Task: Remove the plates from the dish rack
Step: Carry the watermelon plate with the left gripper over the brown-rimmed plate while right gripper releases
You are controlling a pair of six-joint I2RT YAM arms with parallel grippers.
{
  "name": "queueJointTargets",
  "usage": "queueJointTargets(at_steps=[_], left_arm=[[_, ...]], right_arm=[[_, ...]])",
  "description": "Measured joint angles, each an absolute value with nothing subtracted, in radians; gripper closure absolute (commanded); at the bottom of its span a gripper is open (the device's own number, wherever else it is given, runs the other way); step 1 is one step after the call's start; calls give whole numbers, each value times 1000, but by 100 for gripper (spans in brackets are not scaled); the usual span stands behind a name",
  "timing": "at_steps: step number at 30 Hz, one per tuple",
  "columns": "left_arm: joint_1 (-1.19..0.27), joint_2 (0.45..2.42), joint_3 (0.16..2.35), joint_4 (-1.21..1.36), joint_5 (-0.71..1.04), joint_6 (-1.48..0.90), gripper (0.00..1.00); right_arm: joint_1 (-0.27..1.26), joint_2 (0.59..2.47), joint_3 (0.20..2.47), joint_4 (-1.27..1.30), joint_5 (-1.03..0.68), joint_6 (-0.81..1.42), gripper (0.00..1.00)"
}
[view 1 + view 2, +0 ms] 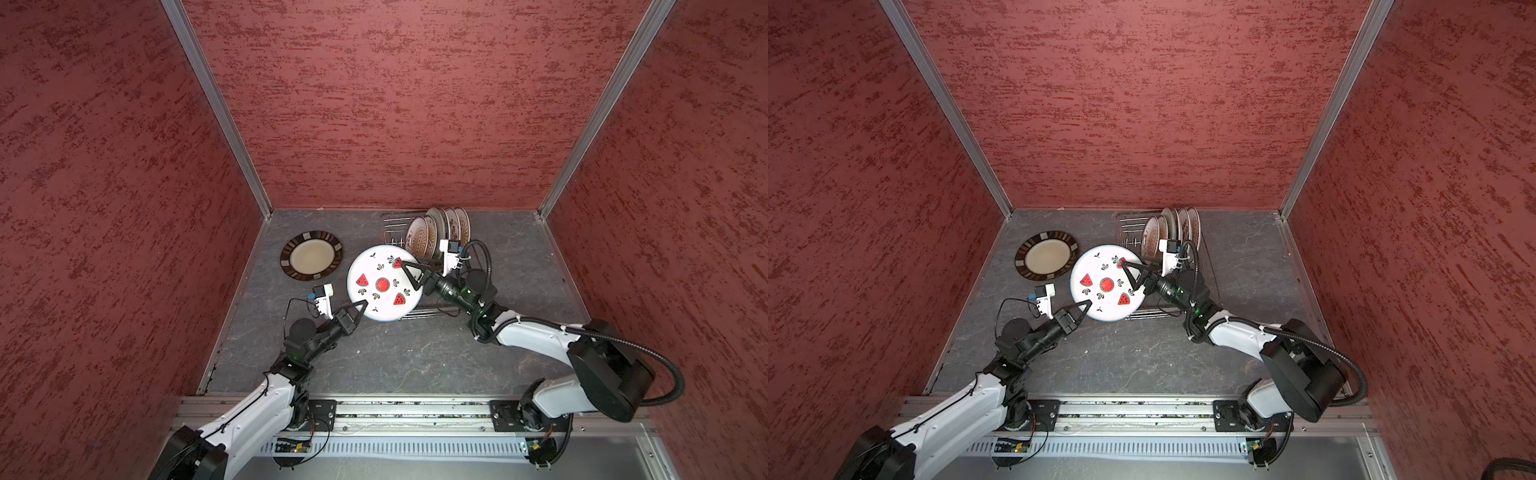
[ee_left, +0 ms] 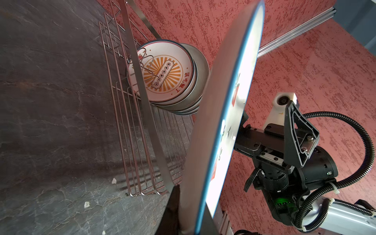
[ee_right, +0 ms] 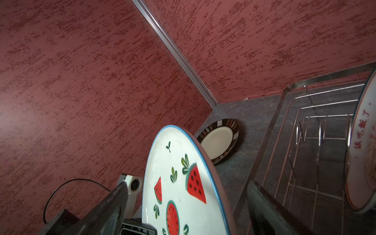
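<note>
Grey slate tabletop, red walls. Dark-rimmed plate: lying flat, unloaded. Watermelon plate: hanging clear of the dish rack, left gripper pinching its rim, right gripper straddling it, jaws spread (not gripping). Smaller plates, seemingly five: standing racked, awaiting removal.

In both top views, just right of frame centre, the round white watermelon-patterned plate and the black-and-white right arm hide the near part of the silver wire dish rack. The small white sunburst plates overlap, and the rear ones show only their rims. One finger of the left gripper is hidden beneath the watermelon plate's rim.
</note>
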State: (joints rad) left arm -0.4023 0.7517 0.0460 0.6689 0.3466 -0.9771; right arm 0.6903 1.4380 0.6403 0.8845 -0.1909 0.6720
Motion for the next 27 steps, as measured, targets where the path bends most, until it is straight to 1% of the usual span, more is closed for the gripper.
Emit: queueJointTargets(at_steps=[3,10,16,27], left_arm=[[-376,752,52,664,366,-999,100],[-305,758,84,666,410,-1042,100],[-228,802,90,672,433,-1077,100],[-99,869,147,659,430,-1093,100]], right_arm=[[690,1438,640,856,-171,665,1],[690,1432,640,802,-134,641,1],[690,1433,656,744,-134,616,1],[691,1436,662,750,-229,548,1]])
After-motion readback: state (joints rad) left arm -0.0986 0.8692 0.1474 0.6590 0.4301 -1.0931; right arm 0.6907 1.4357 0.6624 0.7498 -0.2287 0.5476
